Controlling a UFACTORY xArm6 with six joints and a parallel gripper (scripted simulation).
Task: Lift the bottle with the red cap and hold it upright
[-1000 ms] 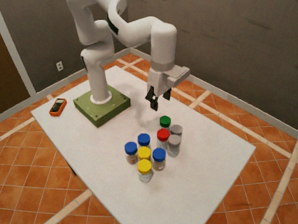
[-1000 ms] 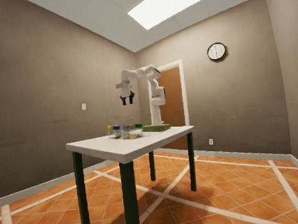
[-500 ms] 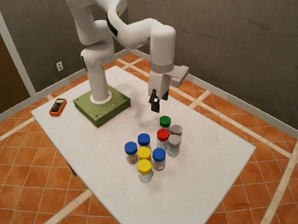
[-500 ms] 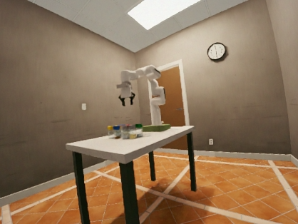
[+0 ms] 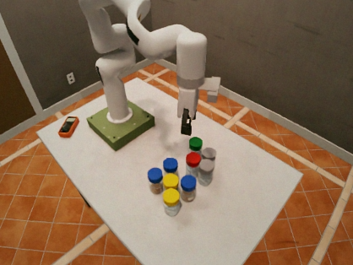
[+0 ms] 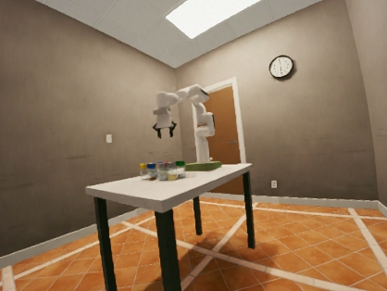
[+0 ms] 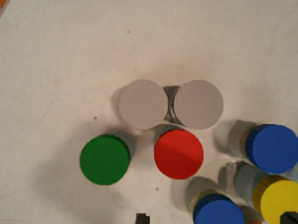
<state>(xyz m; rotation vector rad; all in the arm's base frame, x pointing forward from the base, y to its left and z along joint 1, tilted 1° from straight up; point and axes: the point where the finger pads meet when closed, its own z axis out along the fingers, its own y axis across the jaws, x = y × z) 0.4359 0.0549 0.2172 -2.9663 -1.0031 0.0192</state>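
The bottle with the red cap [image 5: 193, 163] stands upright in a tight cluster on the white table. In the wrist view its red cap [image 7: 178, 154] lies just below centre. A green-capped bottle [image 5: 195, 145] stands behind it, and two grey-capped bottles [image 5: 207, 165] stand at its right, touching it. My gripper [image 5: 186, 127] hangs open and empty well above the cluster, roughly over the red-capped bottle. It also shows in the exterior view [image 6: 164, 130], high over the bottles [image 6: 163, 170].
Blue-capped bottles [image 5: 171, 165] [image 5: 188, 187] [image 5: 155, 180] and yellow-capped bottles [image 5: 171, 182] [image 5: 171, 201] stand to the front left of the red-capped one. The arm's green base [image 5: 121, 123] and an orange meter [image 5: 68, 126] sit at the table's far left.
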